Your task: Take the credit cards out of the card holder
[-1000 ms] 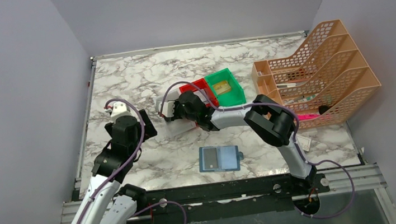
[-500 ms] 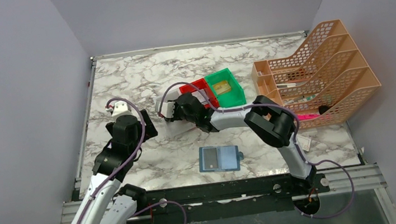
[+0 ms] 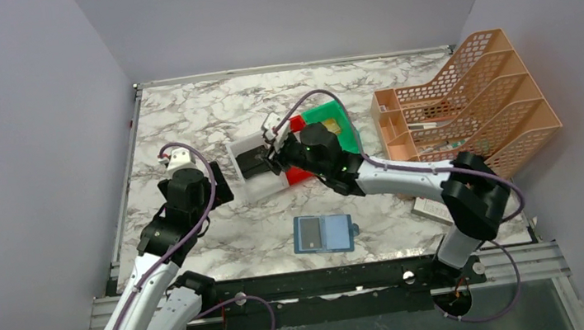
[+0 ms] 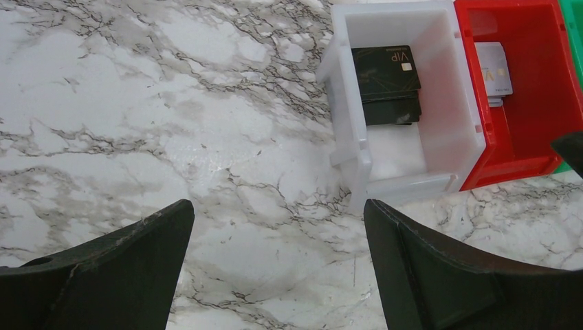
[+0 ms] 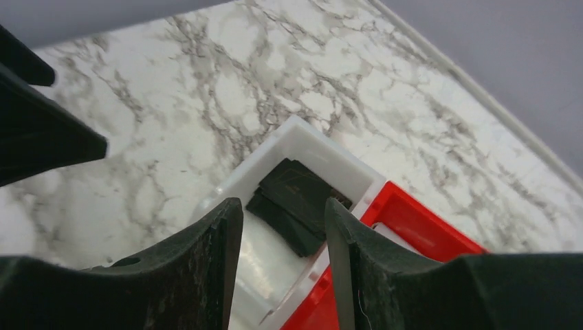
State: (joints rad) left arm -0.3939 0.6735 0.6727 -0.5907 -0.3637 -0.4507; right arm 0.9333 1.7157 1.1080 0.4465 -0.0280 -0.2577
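Card holder [image 3: 323,234] lies open, well apart from the white bin [image 3: 262,187]; right gripper [image 5: 283,210] above the bin, left gripper [image 4: 275,227] beside it, both spread, empty.

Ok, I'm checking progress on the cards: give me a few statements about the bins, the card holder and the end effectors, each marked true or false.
1. The card holder lies open on the table. True.
2. The white bin holds black cards. True.
3. The right end effector grips a card. False: it is open and empty above the white bin.
4. The red bin is empty. False: a white card lies in it.
5. The left end effector is open. True.
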